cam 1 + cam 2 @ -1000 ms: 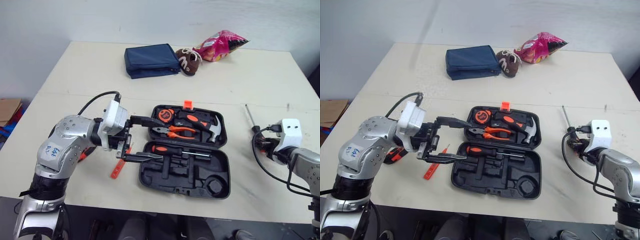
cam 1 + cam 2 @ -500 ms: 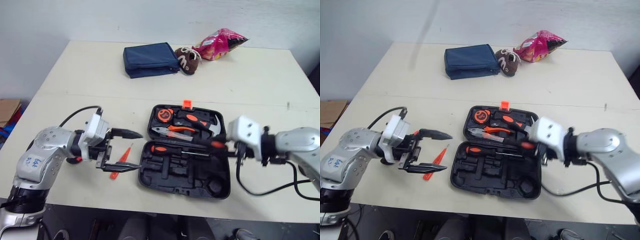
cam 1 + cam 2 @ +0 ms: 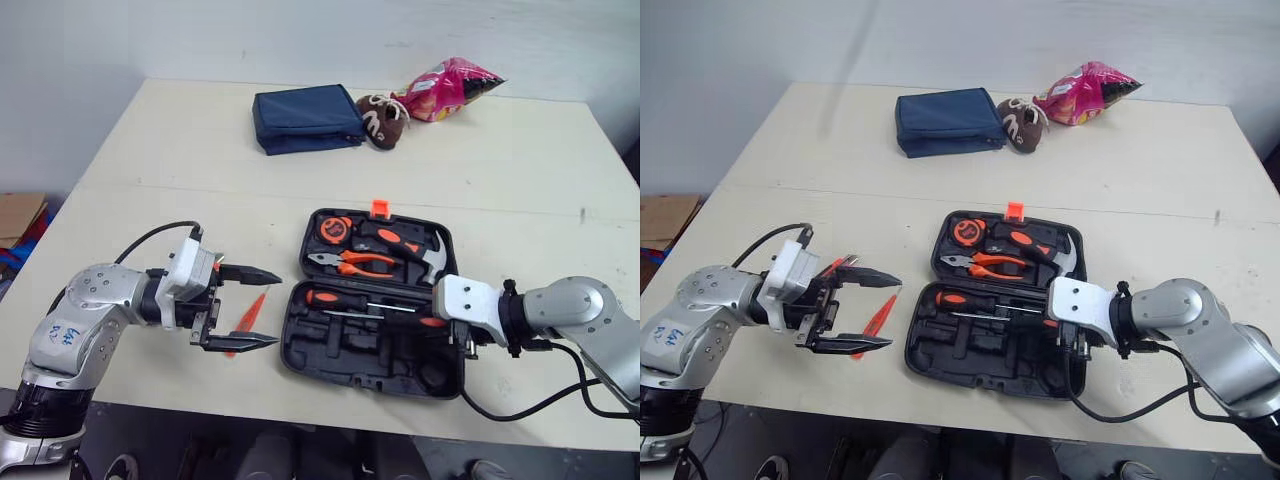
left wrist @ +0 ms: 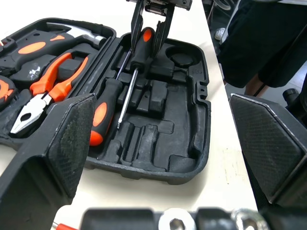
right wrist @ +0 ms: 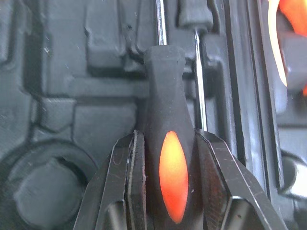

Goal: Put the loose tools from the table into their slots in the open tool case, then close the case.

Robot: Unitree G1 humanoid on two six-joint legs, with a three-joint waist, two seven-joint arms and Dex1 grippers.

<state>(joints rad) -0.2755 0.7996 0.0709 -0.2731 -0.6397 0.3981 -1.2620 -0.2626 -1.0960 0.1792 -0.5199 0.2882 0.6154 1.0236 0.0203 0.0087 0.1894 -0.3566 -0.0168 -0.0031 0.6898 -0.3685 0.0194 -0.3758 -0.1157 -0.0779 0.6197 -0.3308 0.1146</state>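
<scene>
Black-and-orange screwdriver clamped in my right claw over the tool case; my left claw gapes wide, empty, beside a loose orange tool.

Black tool case lies open flat on the bench, lid half far. The lid holds a tape measure, pliers and a hammer. In the near half a black-orange screwdriver is seated left-right. A second screwdriver lies parallel just nearer, its handle in the jaws of the right gripper. A small orange tool lies loose on the bench left of the case.
</scene>
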